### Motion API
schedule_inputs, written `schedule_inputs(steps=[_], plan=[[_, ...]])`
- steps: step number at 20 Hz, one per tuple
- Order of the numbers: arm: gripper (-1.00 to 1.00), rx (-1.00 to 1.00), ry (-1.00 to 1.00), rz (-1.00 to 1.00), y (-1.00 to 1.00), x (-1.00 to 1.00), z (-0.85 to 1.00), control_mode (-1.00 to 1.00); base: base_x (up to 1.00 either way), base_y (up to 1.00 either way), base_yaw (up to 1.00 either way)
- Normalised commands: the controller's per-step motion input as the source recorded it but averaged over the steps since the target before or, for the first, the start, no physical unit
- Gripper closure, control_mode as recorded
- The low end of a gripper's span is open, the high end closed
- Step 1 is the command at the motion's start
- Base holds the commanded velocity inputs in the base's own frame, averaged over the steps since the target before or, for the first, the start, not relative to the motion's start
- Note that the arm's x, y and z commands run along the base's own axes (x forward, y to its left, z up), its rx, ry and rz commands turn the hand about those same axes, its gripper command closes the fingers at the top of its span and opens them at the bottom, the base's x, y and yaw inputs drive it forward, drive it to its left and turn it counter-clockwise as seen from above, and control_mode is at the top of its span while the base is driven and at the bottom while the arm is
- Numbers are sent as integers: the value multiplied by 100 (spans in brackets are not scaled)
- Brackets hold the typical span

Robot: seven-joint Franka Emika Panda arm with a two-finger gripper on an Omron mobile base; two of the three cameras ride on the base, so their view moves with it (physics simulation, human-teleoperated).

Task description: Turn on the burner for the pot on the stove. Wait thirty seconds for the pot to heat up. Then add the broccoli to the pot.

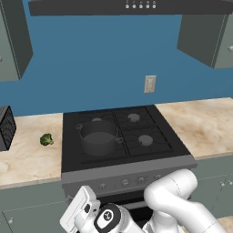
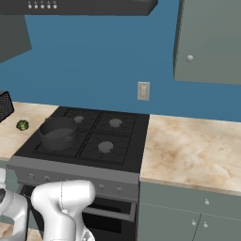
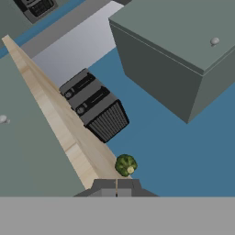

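The dark grey pot [image 1: 98, 136] [image 2: 57, 132] stands on the front left burner of the black stove [image 1: 152, 152] [image 2: 129, 141]. A row of small knobs [image 1: 125, 183] runs along the stove's grey front panel. The green broccoli [image 1: 46, 139] [image 2: 22, 125] [image 3: 125, 164] lies on the counter left of the stove. My gripper [image 3: 117, 187] is shut with nothing between its tips. It sits low in front of the stove, below counter height, and looks up past the counter edge at the broccoli. The hand view is rolled, so the counter edge runs diagonally.
A black toaster [image 1: 5, 127] [image 2: 4, 106] [image 3: 94, 110] stands on the counter [image 1: 27, 159] left of the broccoli. Grey upper cabinets [image 3: 183, 55] [image 2: 207, 42] and a range hood [image 1: 136, 5] hang above. A beige counter [image 1: 205, 123] stretches right of the stove.
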Motion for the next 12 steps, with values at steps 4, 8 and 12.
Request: schedule_inputs(steps=[4, 8, 12], plan=[[100, 0, 0, 0, 0, 0, 0, -100, 0, 0, 0], [100, 0, 0, 0, 0, 0, 0, -100, 0, 0, 0], [100, 0, 0, 0, 0, 0, 0, -100, 0, 0, 0]])
